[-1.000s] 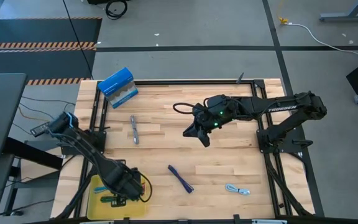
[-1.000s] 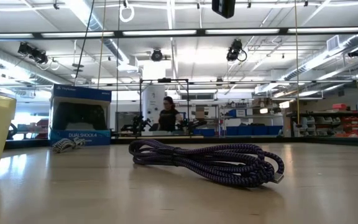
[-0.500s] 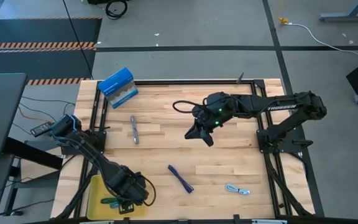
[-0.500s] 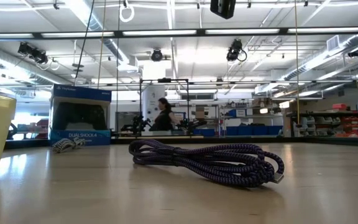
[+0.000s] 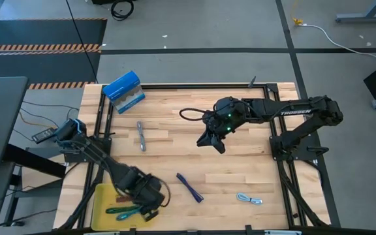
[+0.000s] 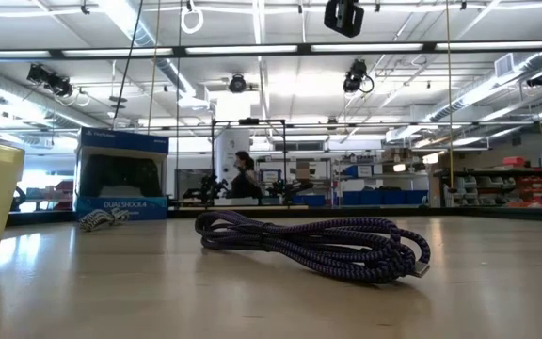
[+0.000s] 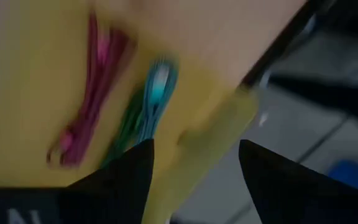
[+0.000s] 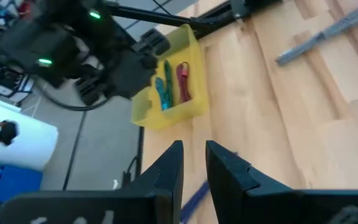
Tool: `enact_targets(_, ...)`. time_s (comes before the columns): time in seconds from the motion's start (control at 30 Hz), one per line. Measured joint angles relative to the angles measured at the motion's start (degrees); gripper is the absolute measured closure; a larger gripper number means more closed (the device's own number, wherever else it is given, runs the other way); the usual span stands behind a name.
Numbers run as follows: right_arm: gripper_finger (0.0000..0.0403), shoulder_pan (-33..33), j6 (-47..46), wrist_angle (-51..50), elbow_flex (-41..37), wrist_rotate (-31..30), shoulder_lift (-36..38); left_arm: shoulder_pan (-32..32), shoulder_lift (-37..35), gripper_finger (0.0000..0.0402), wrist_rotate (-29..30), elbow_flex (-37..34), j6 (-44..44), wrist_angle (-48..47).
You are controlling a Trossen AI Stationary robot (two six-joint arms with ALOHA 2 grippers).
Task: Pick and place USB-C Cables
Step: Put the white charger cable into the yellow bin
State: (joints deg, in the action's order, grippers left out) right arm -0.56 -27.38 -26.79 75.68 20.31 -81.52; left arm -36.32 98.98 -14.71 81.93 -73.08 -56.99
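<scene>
Teal (image 7: 156, 93), dark green (image 7: 127, 124) and magenta (image 7: 92, 106) USB-C cables lie side by side on the floor of the yellow tray (image 5: 103, 201) at the table's near left. My left gripper (image 5: 147, 198) hovers open over the tray's right rim, with nothing between its fingers. A purple cable (image 5: 190, 187) lies on the wood near the front middle. A pale blue one (image 5: 249, 199) lies to its right. My right gripper (image 5: 211, 140) hangs above the table's middle. Its fingers stand a narrow gap apart (image 8: 193, 167) and are empty.
A blue box (image 5: 123, 91) stands at the far left corner. A grey cable (image 5: 140, 136) lies on the wood in front of it. A dark frame runs round the table edges. Bare wood lies between the purple cable and the right arm. A person shows far off in the room.
My left gripper has moved from over the tray's middle toward the table's right, to the tray's right rim. The cables in the tray, partly covered by it before, now show more, though still partly covered.
</scene>
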Motion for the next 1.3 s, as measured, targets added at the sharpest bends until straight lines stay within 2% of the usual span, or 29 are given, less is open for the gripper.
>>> enact_targets(0.17, 0.0307, 1.20, -0.07, -0.72, 0.00, -0.43, 0.00, 4.03, -0.09, 0.0177, 10.46, 7.04, -1.51, -2.90)
enact_targets(0.3, 0.0289, 1.95, -0.75, -0.81, 0.00, 0.71, 0.00, 8.02, -0.09, 0.0184, 15.55, 10.81, -4.29, -7.03)
enact_targets(0.5, 0.0268, 1.94, -0.96, -0.88, 0.00, 1.51, 0.00, 16.72, -0.09, 0.0184, 18.91, 11.41, -7.37, -17.45)
enact_targets(0.73, 0.0266, 1.95, -1.26, -3.68, 0.00, 5.95, 0.02, 28.93, -0.09, 0.0184, 28.00, 11.39, -8.68, -30.67)
enact_targets(0.97, 0.0266, 2.18, 1.49, -8.31, 0.00, 9.16, 0.04, 40.23, -0.11, 0.0184, 30.99, 10.24, -1.49, -30.46)
enact_targets(1.13, 0.0266, 3.33, 2.96, -12.06, 0.00, 9.35, 0.07, 45.92, -0.09, 0.0189, 25.21, 4.08, 5.91, -24.44)
enact_targets(1.3, 0.0266, 4.45, 4.66, -14.83, 0.00, 9.39, 0.07, 47.52, -0.26, 0.0205, 21.53, -1.05, 7.53, -15.52)
